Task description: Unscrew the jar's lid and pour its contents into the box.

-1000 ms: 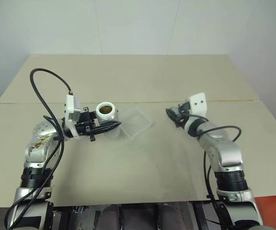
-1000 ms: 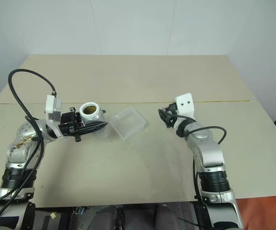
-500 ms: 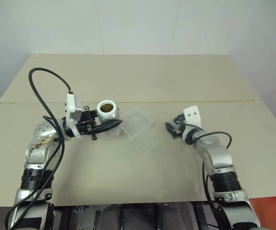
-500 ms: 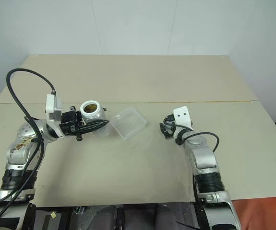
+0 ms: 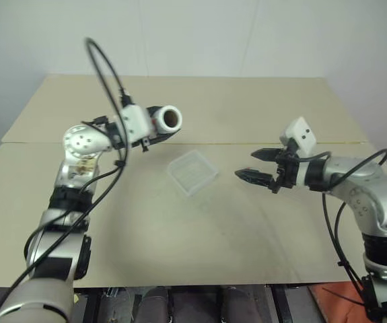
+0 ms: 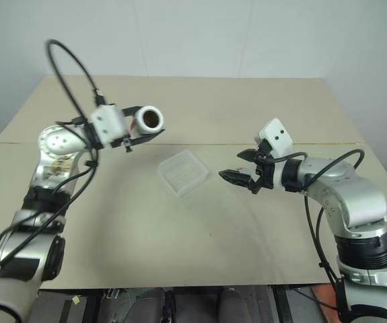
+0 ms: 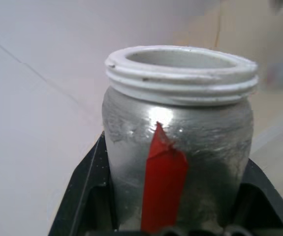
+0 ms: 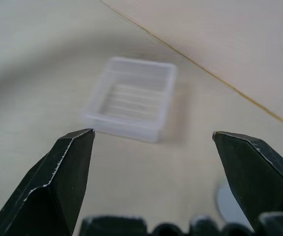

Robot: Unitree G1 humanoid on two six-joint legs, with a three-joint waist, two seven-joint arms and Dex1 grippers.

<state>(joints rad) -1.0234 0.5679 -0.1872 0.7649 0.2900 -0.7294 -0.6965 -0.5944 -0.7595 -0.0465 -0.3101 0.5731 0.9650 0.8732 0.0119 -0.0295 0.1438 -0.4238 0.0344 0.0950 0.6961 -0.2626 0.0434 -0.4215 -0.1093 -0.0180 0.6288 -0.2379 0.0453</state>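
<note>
My left gripper (image 5: 161,128) is shut on the jar (image 5: 168,120), a silvery body with a red label (image 7: 163,187) and a white threaded rim. The jar is held in the air and tipped partway over. Its open mouth faces up and towards me, above and to the left of the box. The inside looks dark brown; I cannot make out the contents. The box (image 5: 192,172), a clear shallow tray, lies on the table. My right gripper (image 5: 247,164) hovers open to the right of the box with nothing between its fingers. A pale grey round edge, seemingly the lid (image 8: 224,202), lies on the table beneath it.
The beige table (image 5: 180,229) has a seam (image 5: 355,141) running across it just behind the box. A black cable (image 5: 106,60) loops up from the left arm. A white wall stands behind the table's far edge.
My left arm has lifted the jar slightly higher and rolled it from upright to a slant. My right gripper has opened, risen and drawn back from the table.
</note>
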